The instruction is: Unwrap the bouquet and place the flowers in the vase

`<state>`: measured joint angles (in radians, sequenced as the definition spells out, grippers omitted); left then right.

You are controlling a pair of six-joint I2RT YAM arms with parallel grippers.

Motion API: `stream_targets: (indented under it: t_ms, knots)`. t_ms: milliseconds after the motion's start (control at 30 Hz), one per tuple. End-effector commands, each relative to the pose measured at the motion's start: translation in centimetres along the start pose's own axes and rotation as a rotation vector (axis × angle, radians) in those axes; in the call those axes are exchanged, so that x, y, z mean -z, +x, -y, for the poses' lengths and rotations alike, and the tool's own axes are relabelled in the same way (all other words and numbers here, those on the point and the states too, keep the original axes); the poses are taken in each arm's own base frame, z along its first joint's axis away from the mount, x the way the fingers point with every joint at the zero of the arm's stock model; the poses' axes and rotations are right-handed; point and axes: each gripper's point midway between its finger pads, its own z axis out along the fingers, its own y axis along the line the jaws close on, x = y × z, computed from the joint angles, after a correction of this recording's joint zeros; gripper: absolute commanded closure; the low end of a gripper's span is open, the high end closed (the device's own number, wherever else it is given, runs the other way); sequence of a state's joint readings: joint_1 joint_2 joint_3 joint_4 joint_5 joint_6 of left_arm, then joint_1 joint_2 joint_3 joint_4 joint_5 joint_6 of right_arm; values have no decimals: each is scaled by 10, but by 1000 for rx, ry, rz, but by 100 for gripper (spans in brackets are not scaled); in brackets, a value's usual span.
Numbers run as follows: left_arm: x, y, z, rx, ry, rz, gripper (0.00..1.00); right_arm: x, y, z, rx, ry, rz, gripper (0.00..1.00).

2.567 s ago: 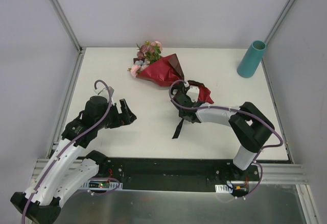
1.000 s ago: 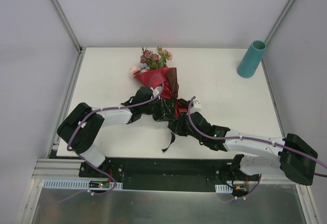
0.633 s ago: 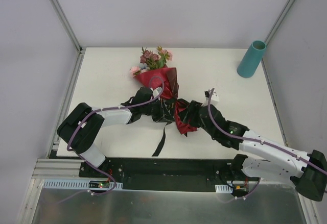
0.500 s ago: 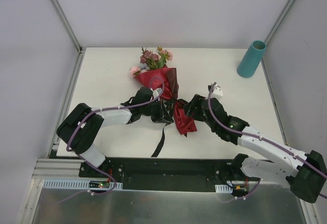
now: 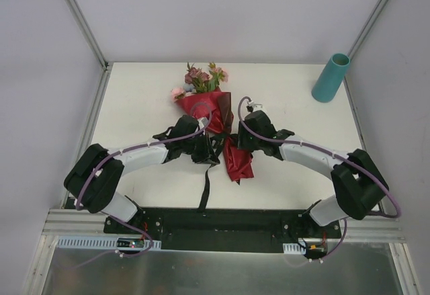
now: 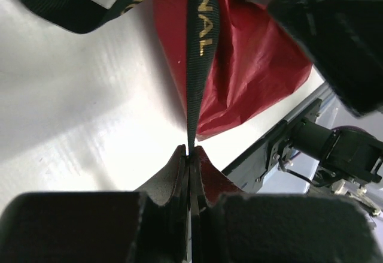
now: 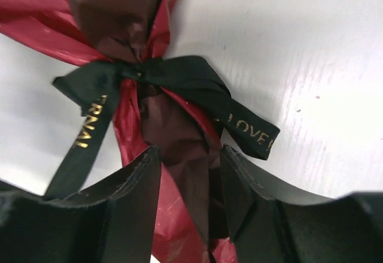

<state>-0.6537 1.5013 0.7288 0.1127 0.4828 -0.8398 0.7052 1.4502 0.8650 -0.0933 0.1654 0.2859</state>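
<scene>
Inside the parted right pincer [image 7: 190, 158] sits the bouquet [image 5: 213, 105] neck; the left pincer [image 6: 190, 154] clamps its ribbon [image 6: 196, 41].

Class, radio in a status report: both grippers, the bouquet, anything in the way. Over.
Left gripper shut on black ribbon. Right gripper open, straddling maroon wrap beside the knot. Bouquet tied, lying flat. Vase upright, nothing blocking it.

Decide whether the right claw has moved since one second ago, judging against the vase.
Yes. Overhead, the right claw has shifted away from the near edge of the table, toward the far side where the vase stands.
</scene>
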Motion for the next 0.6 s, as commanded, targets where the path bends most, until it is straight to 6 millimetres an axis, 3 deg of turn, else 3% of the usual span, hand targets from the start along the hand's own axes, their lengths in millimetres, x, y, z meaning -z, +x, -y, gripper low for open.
stream_targets:
  t_ms: [0, 100, 200, 400, 500, 567]
  knots:
    - [19, -12, -2, -16, -111, 69, 100, -16, 11, -3, -21, -17, -53, 57]
    - [27, -20, -1, -23, -150, 100, 100, -20, 17, 3, -68, -9, -46, 65]
    - [36, -29, 10, -38, -158, 114, 100, -16, 17, -3, -104, -48, -52, 67]
    - [70, -58, 1, 64, -222, 192, 100, 15, 0, -6, -192, -91, 8, 66]
    - [90, -71, 3, 106, -185, 237, 100, 29, 2, 9, -243, -49, 47, 59]
    - [95, -73, 14, 101, -137, 224, 100, 38, 4, 8, -281, -86, 66, 52]
